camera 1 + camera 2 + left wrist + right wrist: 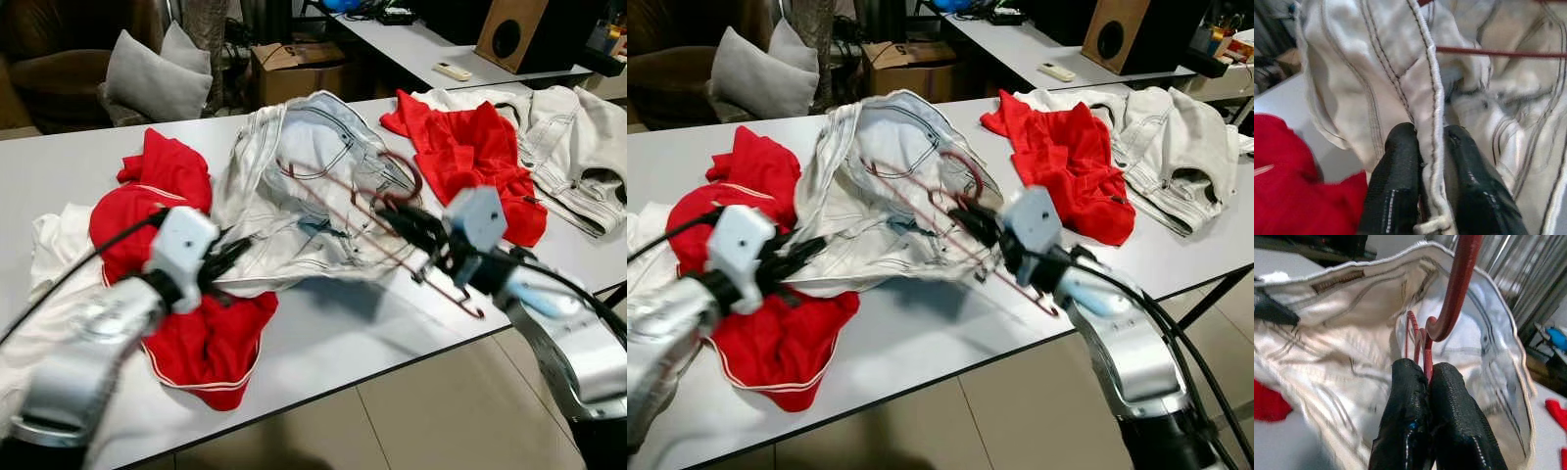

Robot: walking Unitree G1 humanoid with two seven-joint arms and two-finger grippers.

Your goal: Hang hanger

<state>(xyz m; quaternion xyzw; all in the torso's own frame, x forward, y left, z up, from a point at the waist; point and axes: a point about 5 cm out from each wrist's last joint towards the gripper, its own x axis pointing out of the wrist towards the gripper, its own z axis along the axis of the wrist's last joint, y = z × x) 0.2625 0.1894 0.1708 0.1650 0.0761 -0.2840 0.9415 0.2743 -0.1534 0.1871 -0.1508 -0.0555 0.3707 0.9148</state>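
Right now your right gripper (404, 217) has its black fingers (1410, 421) pressed together on the twisted neck of the dark red wire hanger (392, 240), just below its hook. From that pinch the hanger's frame reaches across the pale denim garment (294, 186), with one end of the frame poking out past the gripper toward the near edge of the bench (343, 343). The hook curls up just beyond the fingertips, in front of the garment's open waistband.

Your left gripper (235, 257) is clamped on a stitched seam of the same pale garment; in the left wrist view the white hem runs straight between the two fingers (1396, 186). A red cloth (211, 348) lies directly under and beside that gripper, draped toward the bench edge.

Beyond the right gripper sits another red garment (460, 147), and past it a second pale denim piece (568, 147). Farther off are a grey cushion (157, 78) and a cardboard box (299, 69).
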